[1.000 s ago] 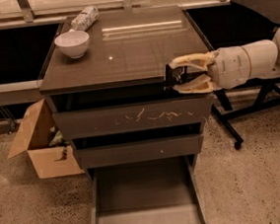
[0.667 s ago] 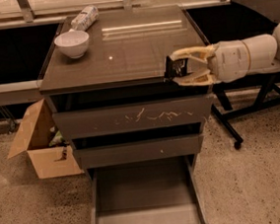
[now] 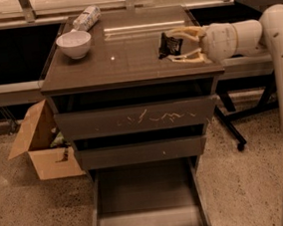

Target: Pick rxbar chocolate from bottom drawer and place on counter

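My gripper (image 3: 172, 45) is over the right part of the counter (image 3: 121, 62), reaching in from the right. It is shut on the rxbar chocolate (image 3: 168, 46), a small dark wrapped bar held between the two pale fingers (image 3: 182, 30), well above the glossy top. The bottom drawer (image 3: 148, 219) is pulled open below, and its grey floor shows nothing lying on it.
A white bowl (image 3: 74, 43) and a white-and-grey packet (image 3: 86, 18) sit at the counter's back left. The drawer front with white scratches (image 3: 137, 118) is closed. An open cardboard box (image 3: 40, 144) stands on the floor at the left. A dark stand's legs (image 3: 233, 126) are at the right.
My gripper has moved up from the cabinet's right front edge and inward over the counter, carrying the bar. The view is unchanged.
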You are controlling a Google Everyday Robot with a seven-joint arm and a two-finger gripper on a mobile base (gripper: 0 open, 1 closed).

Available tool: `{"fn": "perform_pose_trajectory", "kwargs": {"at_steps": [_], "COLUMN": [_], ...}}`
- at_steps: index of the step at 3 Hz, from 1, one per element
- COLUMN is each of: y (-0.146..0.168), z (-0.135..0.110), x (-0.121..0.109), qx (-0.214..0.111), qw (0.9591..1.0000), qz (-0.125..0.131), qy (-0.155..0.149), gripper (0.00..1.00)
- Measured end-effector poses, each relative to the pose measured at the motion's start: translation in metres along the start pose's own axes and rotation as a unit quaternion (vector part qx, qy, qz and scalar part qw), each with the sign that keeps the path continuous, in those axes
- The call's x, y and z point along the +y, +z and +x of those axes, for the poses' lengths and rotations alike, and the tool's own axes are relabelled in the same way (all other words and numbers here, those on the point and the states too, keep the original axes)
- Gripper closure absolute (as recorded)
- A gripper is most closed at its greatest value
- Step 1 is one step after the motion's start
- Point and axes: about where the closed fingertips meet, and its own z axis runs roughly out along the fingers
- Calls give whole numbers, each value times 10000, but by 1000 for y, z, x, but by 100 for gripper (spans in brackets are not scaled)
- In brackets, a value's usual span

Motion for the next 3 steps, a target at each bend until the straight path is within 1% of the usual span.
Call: {"fn": "perform_pose_trajectory", "kwargs": {"at_steps": [1,2,3], "y": [5,-14,-32], "z": [23,56,79], "x": [-29,-51,-51], "qx": [283,1028,1495], "qw": [9994,9935,9857], "qz": [-36,81,164], "qy": [191,490,762], "gripper": [100,79,55]}}
